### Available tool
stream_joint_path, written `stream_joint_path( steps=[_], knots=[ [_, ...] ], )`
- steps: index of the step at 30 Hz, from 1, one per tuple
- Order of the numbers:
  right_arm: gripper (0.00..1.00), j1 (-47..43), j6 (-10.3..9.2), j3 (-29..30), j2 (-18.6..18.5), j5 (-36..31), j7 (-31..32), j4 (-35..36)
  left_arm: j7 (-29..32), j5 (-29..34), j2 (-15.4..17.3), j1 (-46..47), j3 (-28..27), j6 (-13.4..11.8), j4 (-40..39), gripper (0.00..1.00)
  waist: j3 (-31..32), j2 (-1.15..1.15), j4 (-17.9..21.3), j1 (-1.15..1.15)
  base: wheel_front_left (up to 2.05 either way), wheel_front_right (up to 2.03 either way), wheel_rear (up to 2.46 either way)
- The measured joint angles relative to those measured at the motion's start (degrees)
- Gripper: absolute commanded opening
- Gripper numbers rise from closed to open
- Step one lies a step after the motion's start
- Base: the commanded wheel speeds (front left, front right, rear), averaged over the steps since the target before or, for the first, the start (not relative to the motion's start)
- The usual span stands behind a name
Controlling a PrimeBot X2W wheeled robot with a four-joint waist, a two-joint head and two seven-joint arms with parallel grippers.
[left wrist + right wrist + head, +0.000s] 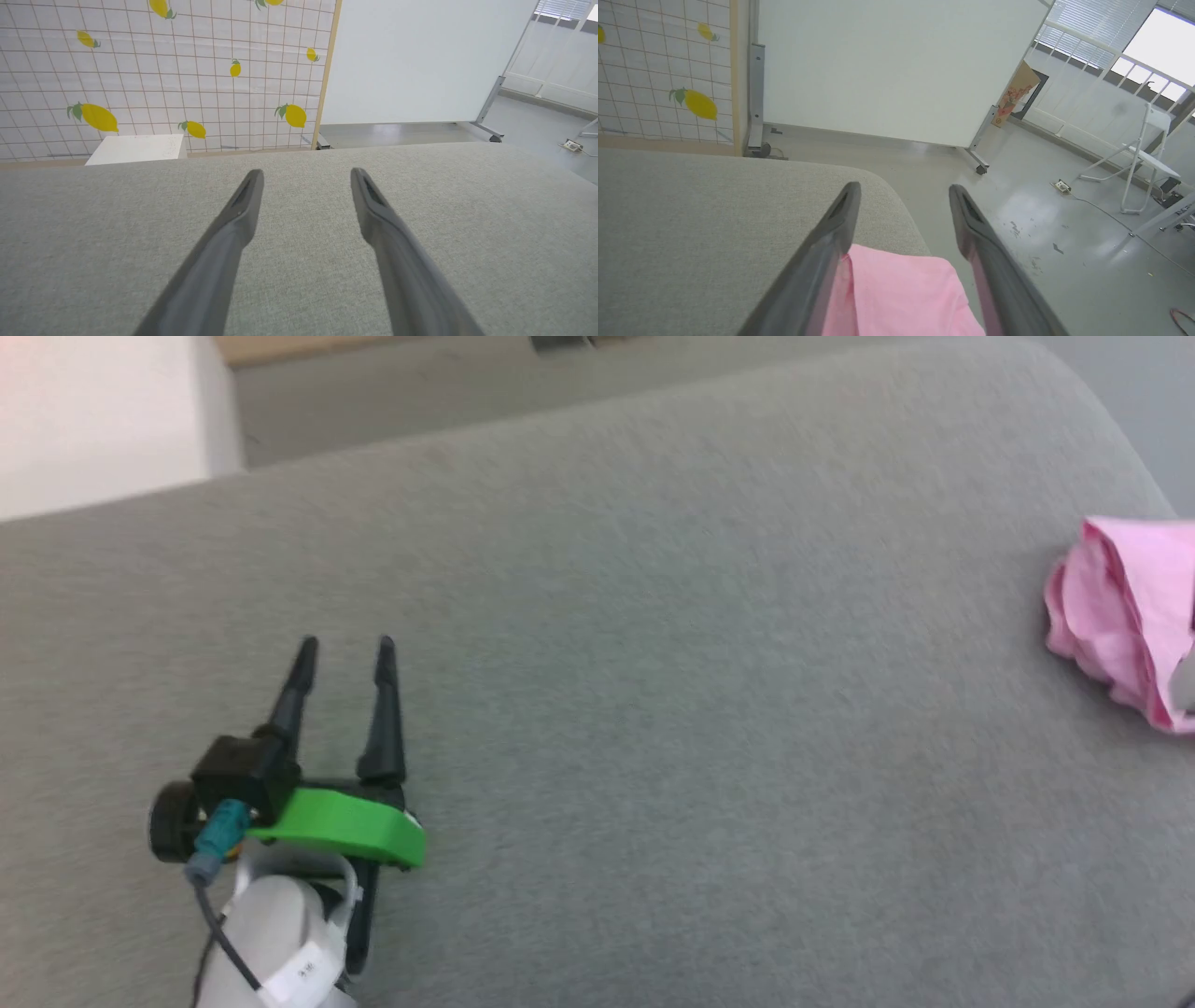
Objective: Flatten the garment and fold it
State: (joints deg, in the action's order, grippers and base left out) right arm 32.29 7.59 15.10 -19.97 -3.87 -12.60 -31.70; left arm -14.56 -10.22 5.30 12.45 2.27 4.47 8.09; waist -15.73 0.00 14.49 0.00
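Note:
The garment [1125, 616] is a light pink bunch lying at the right edge of the grey cushioned surface [653, 663], cut off by the head view's right border. In the right wrist view the pink garment [901, 294] lies below and between the two spread fingers of my right gripper [903, 186], which is open and holds nothing. My left gripper [345, 644] hovers open over bare grey fabric at the lower left, far from the garment. The left wrist view shows my left gripper [306, 172] with its fingers wide apart and nothing between them.
The grey surface's rounded right corner [887, 186] drops to a grey floor [1041, 224]. A white board on wheels [896, 70], a lemon-patterned tiled wall [163, 70], a small white box [135, 149] and a white folding chair [1143, 158] stand beyond.

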Motion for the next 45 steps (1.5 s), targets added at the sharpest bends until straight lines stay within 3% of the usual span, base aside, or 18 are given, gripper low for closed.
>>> stream_joint_path(
  steps=[8,13,23,32,45],
  knots=[
    [1.0,-17.5,0.0,-1.1,7.7,6.3,2.4,22.0,-0.2,-1.3,-1.6,-2.5,2.2,0.1,0.8,1.0,5.9,0.0,-7.2,0.0,0.0,0.0,0.0],
    [1.0,-25.3,0.0,-4.0,13.3,7.0,3.8,30.8,-0.2,-2.0,-1.9,-3.4,3.3,0.4,1.8,1.0,8.7,0.0,-11.8,0.0,0.0,0.0,0.0],
    [1.0,-33.5,-0.01,-6.3,16.9,5.8,1.7,33.0,-0.2,-2.3,-2.1,-5.1,4.6,0.5,3.7,1.0,13.9,0.0,-17.0,0.0,0.0,0.0,0.0],
    [1.0,-37.6,-0.01,-7.7,17.0,8.4,1.4,32.0,-0.2,-2.5,-2.2,-8.7,5.5,0.1,4.5,1.0,17.8,0.0,-17.9,0.0,0.0,0.0,0.0],
    [1.0,-38.3,-0.01,-8.0,17.0,9.6,0.8,29.7,-0.2,-3.1,-2.2,-10.0,6.0,-0.6,4.8,1.0,18.9,0.0,-18.1,0.0,0.0,0.0,0.0]
  ],
)
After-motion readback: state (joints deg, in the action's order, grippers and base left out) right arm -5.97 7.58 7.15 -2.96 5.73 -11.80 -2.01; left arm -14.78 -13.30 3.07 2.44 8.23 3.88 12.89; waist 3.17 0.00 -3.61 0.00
